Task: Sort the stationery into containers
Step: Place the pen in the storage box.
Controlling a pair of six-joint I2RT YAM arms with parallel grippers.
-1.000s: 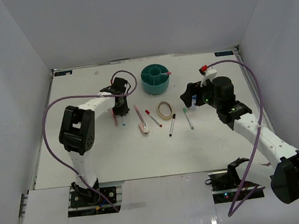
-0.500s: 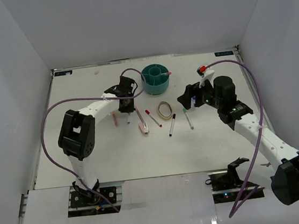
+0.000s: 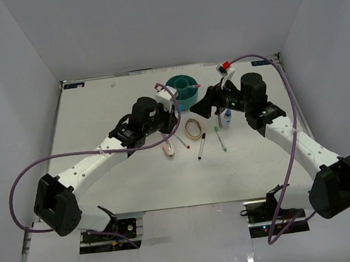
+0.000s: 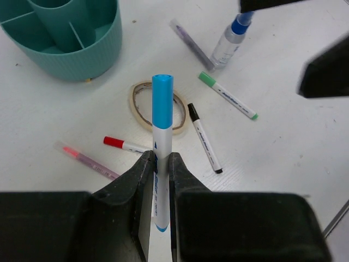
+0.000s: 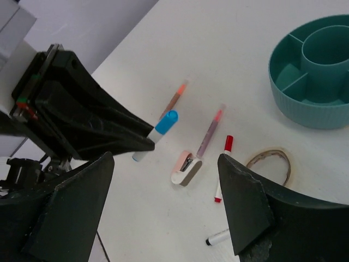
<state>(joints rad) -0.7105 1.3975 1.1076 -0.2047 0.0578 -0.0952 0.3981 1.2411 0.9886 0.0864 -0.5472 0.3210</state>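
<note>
Left gripper (image 4: 158, 164) is clamped near the middle of a blue-capped pen (image 4: 162, 109), which is held off the worktop (image 4: 283, 164) with about half its length, the cap end, sticking out past the fingertips. From the top view it sits just on the near side of the teal organizer (image 3: 182, 92), not yet over a compartment. Right gripper (image 3: 202, 107) hangs with its jaws spread wide and nothing between them, close to the organizer's right side.

Lying loose below are the tan roll of tape, a red-capped pen (image 4: 122, 144), a black-capped pen (image 4: 204, 139), a green-capped pen (image 4: 226, 95) and the small blue-capped bottle (image 4: 232, 38). A pink block (image 5: 185, 169) with a dark inset looks like a small stapler.

The pen should be light and stiff, with a smooth plastic barrel that is likely slippery. Even gripped near the middle, the free end could swing or slide in the jaws if it knocks the organizer's rim. The hold near the middle should help steady it. The remaining pens would best be pinched across the barrel at the middle. The roll of tape is a fairly stiff, thick ring, so it would best be pinched across its rim wall.
</note>
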